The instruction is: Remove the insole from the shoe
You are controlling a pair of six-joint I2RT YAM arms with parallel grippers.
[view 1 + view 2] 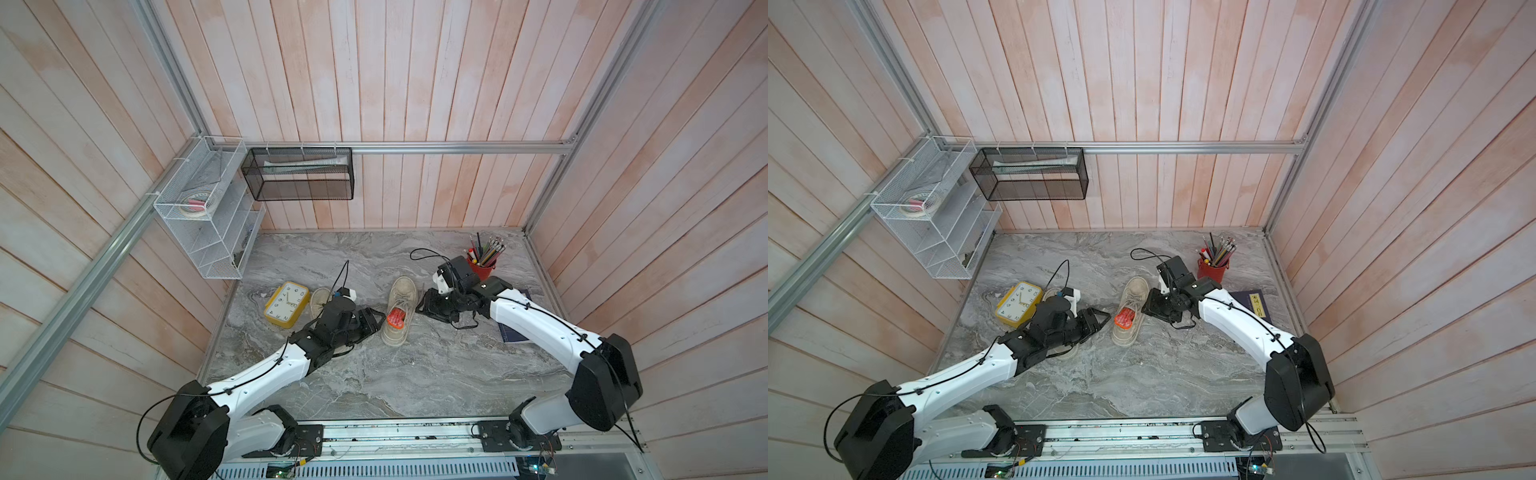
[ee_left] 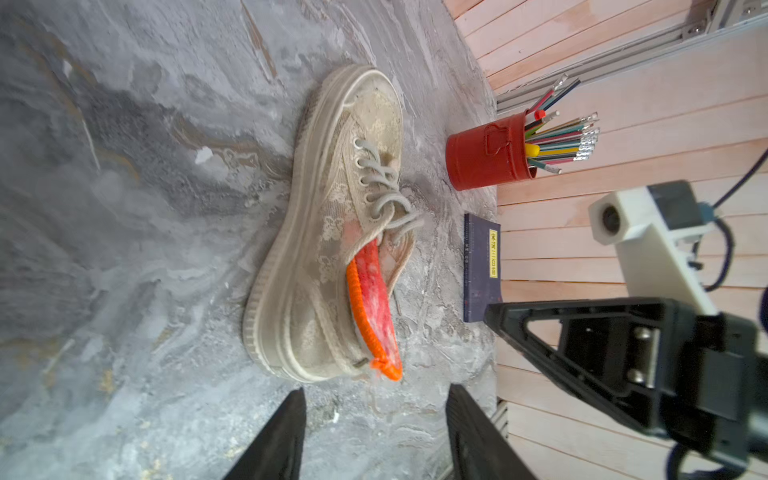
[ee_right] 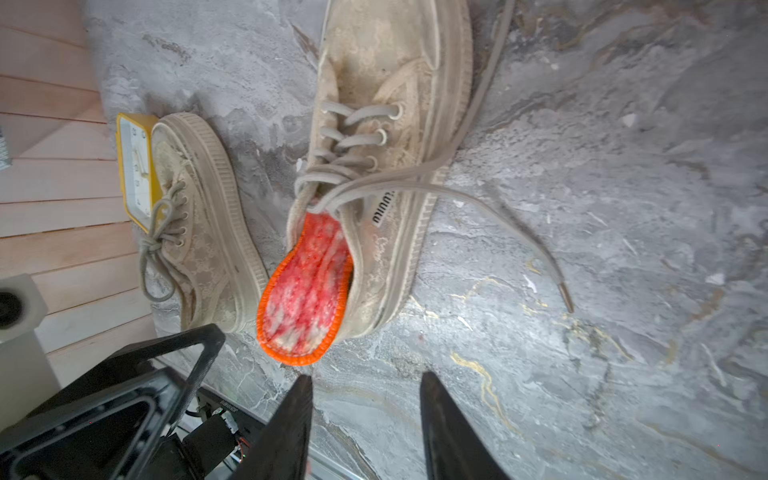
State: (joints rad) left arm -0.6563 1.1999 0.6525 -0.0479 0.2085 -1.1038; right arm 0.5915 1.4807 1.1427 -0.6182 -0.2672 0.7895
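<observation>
A worn beige lace-up shoe (image 1: 401, 309) lies on the marble table in both top views, toe toward the back wall. A red insole with an orange stitched rim (image 1: 395, 318) sticks partly out of its heel opening, the front part still inside. My left gripper (image 1: 379, 318) is just left of the heel, open with nothing between its fingers; in the left wrist view the insole's (image 2: 376, 307) end is just ahead of the left gripper (image 2: 376, 397). My right gripper (image 1: 420, 305) is at the shoe's right side, open and empty, with the insole (image 3: 303, 291) ahead of the right gripper (image 3: 365, 382).
A second beige shoe (image 1: 321, 300) lies partly under my left arm, beside a yellow clock (image 1: 286, 306). A red pencil cup (image 1: 482, 267) and a dark book (image 1: 513, 332) are behind my right arm. Wire racks (image 1: 208, 208) hang at the back left.
</observation>
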